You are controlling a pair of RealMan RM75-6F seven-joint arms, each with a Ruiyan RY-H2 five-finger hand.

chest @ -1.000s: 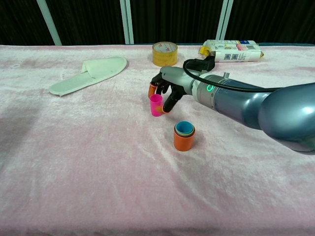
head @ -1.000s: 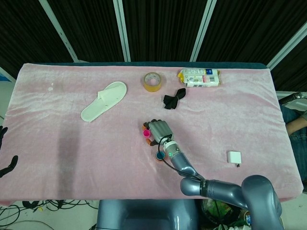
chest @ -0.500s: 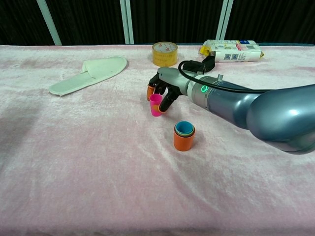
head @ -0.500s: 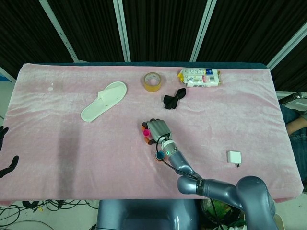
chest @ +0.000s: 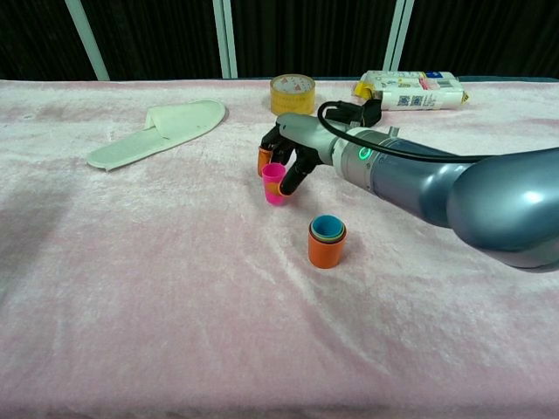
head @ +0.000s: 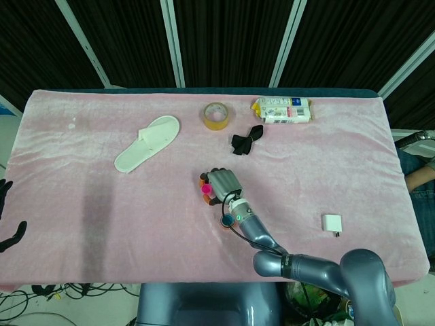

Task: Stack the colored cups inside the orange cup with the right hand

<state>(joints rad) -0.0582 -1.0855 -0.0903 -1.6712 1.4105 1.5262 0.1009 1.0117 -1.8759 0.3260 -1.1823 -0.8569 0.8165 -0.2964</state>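
Observation:
The orange cup [chest: 326, 248] stands upright on the pink cloth with a yellow and a blue cup nested inside; the head view shows the orange cup [head: 225, 220] close to my right forearm. A pink cup [chest: 274, 182] sits a short way behind and left of it, also seen as the pink cup [head: 206, 191] from above. My right hand [chest: 293, 150] reaches over it and pinches it between the thumb and the fingers, palm down; in the head view its open top shows beside the right hand [head: 223, 184]. My left hand [head: 8, 210] shows only as dark fingers at the far left edge, apart and empty.
A white slipper [head: 147, 142] lies at the back left. A roll of tape [head: 216, 115], a snack packet [head: 283, 110] and a black bow-shaped item [head: 246, 140] lie at the back. A small white box [head: 332, 223] sits at the right front.
My right hand has closed on the pink cup, and hand and cup have shifted slightly left and away from the orange cup. The orange stack has not moved.

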